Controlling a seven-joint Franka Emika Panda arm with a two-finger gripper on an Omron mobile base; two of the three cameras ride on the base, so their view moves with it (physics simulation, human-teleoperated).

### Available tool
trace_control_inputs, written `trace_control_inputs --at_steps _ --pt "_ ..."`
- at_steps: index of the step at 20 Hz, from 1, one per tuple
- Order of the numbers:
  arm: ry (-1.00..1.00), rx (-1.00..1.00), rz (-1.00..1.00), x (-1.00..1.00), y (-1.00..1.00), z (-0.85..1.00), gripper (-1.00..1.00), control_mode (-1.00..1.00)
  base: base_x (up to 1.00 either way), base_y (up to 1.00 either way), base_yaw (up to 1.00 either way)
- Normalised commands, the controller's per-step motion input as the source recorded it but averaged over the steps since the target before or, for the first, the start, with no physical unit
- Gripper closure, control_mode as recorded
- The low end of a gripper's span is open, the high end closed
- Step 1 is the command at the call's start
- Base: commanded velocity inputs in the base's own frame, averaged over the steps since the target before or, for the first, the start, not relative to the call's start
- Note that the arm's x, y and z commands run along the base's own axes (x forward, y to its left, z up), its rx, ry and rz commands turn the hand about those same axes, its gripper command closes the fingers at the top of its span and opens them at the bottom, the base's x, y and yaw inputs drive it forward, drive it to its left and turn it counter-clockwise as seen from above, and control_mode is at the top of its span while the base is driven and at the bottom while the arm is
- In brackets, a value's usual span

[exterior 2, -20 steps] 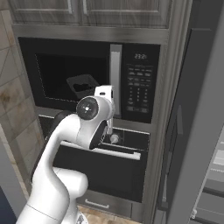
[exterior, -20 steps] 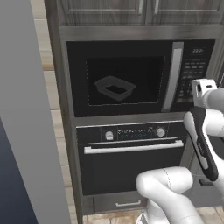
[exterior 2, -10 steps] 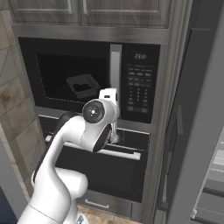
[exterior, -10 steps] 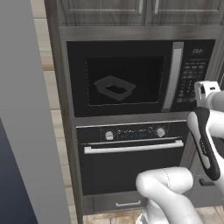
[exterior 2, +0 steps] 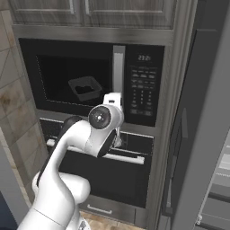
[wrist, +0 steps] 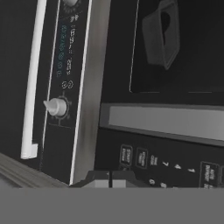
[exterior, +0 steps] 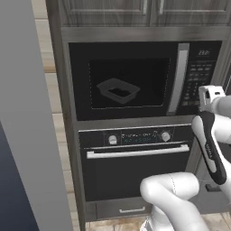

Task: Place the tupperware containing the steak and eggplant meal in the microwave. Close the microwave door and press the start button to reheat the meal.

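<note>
Jaws shut on nothing: the gripper (wrist: 110, 178) has its two tips pressed together, poised just off the lower keypad (wrist: 166, 168) of the microwave (exterior: 144, 79). By my reading, the task is mostly done. The tub (exterior: 118, 90) sits inside the cavity, seen through the window of the door (exterior: 128, 81), which is closed with its handle (exterior: 177, 79) flush. What remains is pressing start. The tub lies well apart from the gripper, behind the door glass, across the handle from the keypad side.

End effector (wrist: 111, 178) shut, near microwave (wrist: 175, 148) keypad btns.
</note>
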Motion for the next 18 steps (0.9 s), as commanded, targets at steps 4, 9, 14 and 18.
trace_control_inputs --at_steps 4,9,14,18 --pt "0.00 0.11 0.02 0.27 -0.08 -0.01 1.00 -1.00 0.00 0.00 0.00" --pt "0.00 0.09 0.01 0.22 -0.07 0.00 1.00 -1.00 0.00 0.00 0.00" --pt "0.00 0.02 0.00 0.17 0.00 -0.10 1.00 -1.00 0.00 0.00 0.00" --pt "-0.01 0.00 0.00 0.19 0.00 -0.20 1.00 -1.00 0.00 0.00 0.00"
